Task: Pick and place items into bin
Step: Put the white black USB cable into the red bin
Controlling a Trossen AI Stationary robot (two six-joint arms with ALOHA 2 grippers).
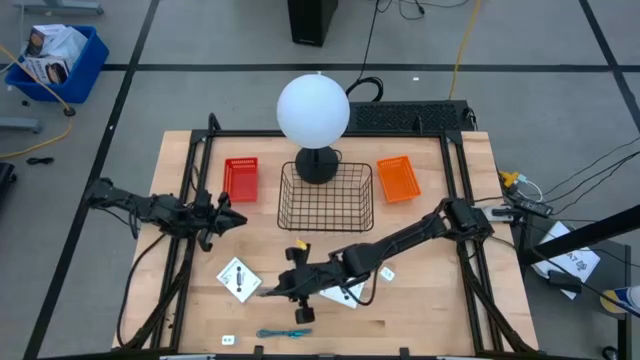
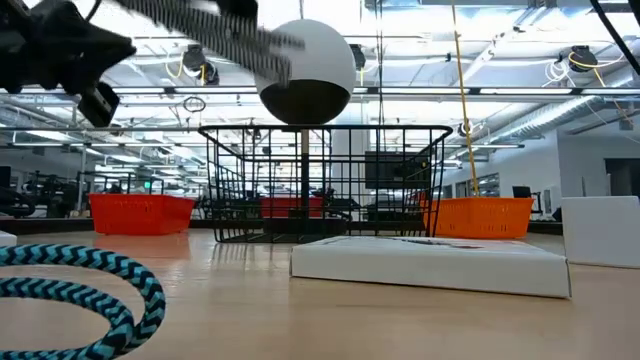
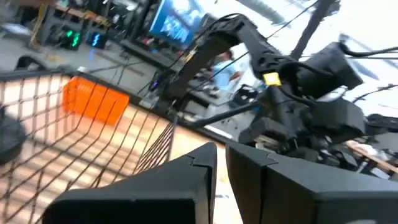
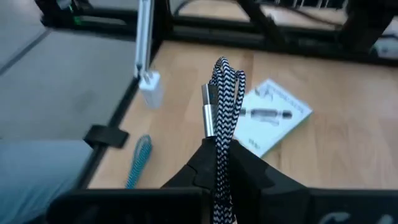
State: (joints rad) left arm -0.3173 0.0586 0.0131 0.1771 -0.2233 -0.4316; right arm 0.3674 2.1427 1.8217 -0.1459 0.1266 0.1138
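Black-and-white braided cable [image 4: 222, 118] clamped in right gripper [image 4: 219, 163], two white cards [image 1: 238, 278], one blue cable [image 1: 284, 333], left gripper [image 1: 232, 213] narrow

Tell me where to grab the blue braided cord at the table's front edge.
Come straight down on the blue braided cord and pinch across its strands at mid-length: it lies flat in a long, thin coil along the edge. The right tool is nearest but holds a black-and-white cable.

Two slim black jointed arms; right arm [image 1: 400, 243] bears a small yellow tag [image 3: 270, 78].
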